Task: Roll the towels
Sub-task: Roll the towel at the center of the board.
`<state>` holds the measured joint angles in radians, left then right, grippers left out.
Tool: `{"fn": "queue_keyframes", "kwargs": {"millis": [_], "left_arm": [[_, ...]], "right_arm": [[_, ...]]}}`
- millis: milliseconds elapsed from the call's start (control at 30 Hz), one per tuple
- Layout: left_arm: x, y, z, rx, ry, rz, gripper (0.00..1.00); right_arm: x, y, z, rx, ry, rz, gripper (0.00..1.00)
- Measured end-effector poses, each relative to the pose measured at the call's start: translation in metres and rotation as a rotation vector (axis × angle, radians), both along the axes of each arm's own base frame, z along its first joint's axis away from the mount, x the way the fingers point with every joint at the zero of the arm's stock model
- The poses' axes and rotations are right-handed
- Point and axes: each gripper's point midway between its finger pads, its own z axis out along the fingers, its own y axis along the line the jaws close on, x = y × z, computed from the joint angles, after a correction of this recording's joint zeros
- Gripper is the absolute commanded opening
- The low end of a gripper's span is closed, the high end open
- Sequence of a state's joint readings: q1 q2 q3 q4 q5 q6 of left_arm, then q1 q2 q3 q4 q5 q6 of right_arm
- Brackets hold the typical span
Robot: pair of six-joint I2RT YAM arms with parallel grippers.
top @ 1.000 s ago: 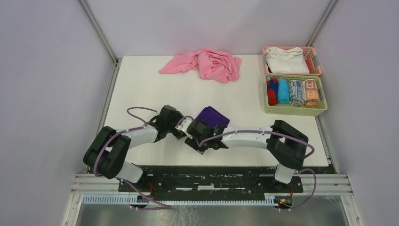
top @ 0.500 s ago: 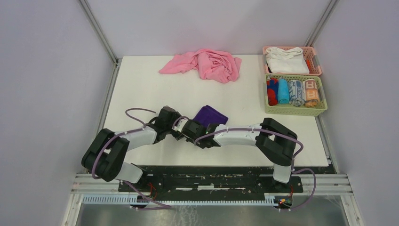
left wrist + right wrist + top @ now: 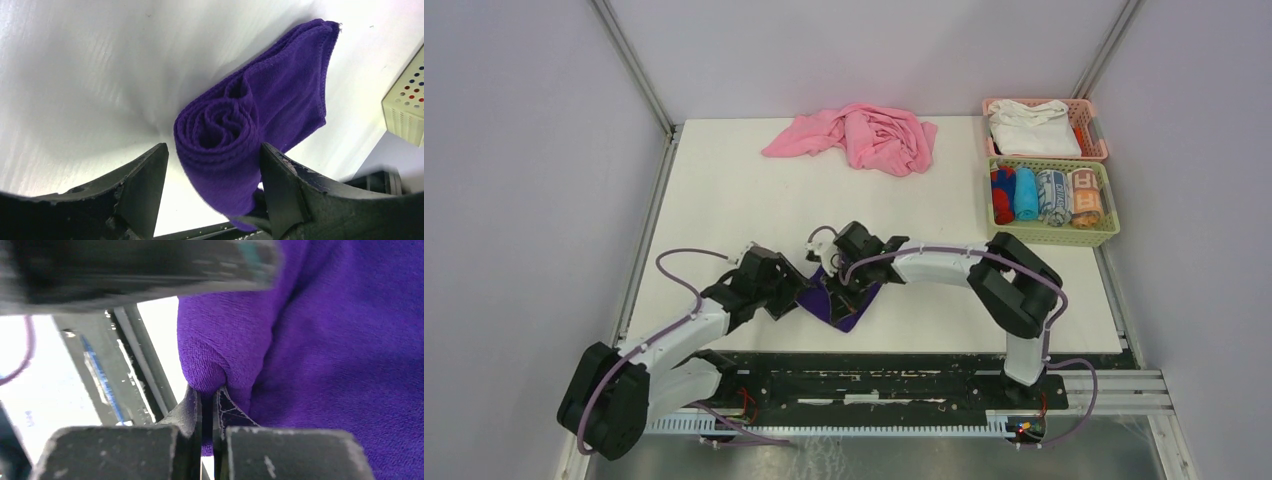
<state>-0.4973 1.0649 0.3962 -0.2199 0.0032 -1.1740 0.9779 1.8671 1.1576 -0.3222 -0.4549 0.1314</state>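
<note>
Obs: purple towel (image 3: 235,125) is lying at the near edge of the table (image 3: 724,200), with 1 end coiled into a loose roll and the rest trailing flat.

Left gripper (image 3: 212,167) is standing released, jaws straddling the coil. Right gripper (image 3: 207,400) is pinching a fold of the cloth tight.

Judgement: the cloth is handling as light, limp plush, so the coil is likely wanting to spring loose. Gripping across the coil itself is looking safest.

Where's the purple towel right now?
Top view: the purple towel lies near the table's front edge, centre. Its rolled end sits inside the open left gripper; the right gripper pinches a fold.
</note>
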Motion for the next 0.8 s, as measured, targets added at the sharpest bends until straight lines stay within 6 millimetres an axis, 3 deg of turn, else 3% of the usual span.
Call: {"fn": "queue_keyframes", "kwargs": {"millis": [300,500,800], "left_arm": [[-0.002,0.001,0.017,-0.024,-0.046,0.000,0.75],[0.003,-0.007,0.004,-0.031,-0.017,-0.019,0.72],[0.023,-0.026,-0.007,-0.045,0.012,-0.043,0.67]], "right_arm": [[0.023,-0.016,-0.001,0.236,0.499,-0.170,0.04],[0.036,-0.029,-0.007,0.296,0.698,-0.254,0.08],[0.039,-0.036,-0.008,0.277,0.717,-0.287,0.41]]}}
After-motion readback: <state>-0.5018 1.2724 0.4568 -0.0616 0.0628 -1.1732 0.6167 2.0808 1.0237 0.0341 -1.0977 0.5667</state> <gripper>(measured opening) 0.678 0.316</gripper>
